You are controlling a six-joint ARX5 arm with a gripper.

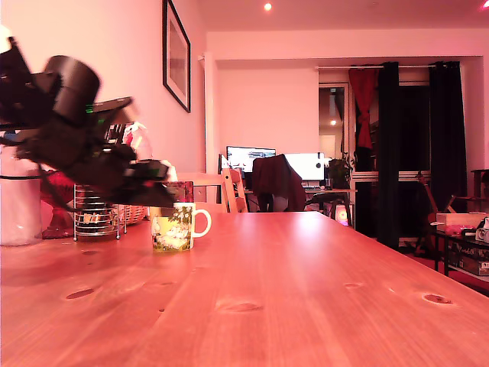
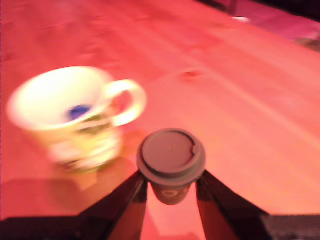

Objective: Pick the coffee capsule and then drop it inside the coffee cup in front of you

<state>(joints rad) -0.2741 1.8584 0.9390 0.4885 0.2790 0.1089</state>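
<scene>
The coffee capsule (image 2: 171, 159) is a small brown pod with a round flat lid, and it sits pinched between the two dark fingers of my gripper (image 2: 171, 181), held above the wooden table. The coffee cup (image 2: 75, 117), white inside with a yellow-green print and a white loop handle, stands upright on the table close beside the capsule. Something small and blue (image 2: 79, 111) lies inside the cup. In the exterior view my gripper (image 1: 164, 193) is motion-blurred at about the height of the rim of the coffee cup (image 1: 174, 227), on the exterior view's left.
A wire utensil holder (image 1: 98, 215) and a clear container (image 1: 19, 206) stand behind the arm at the exterior view's left. The long wooden table (image 1: 306, 290) stretches to the right and front. A chair (image 1: 234, 191) stands at its far end.
</scene>
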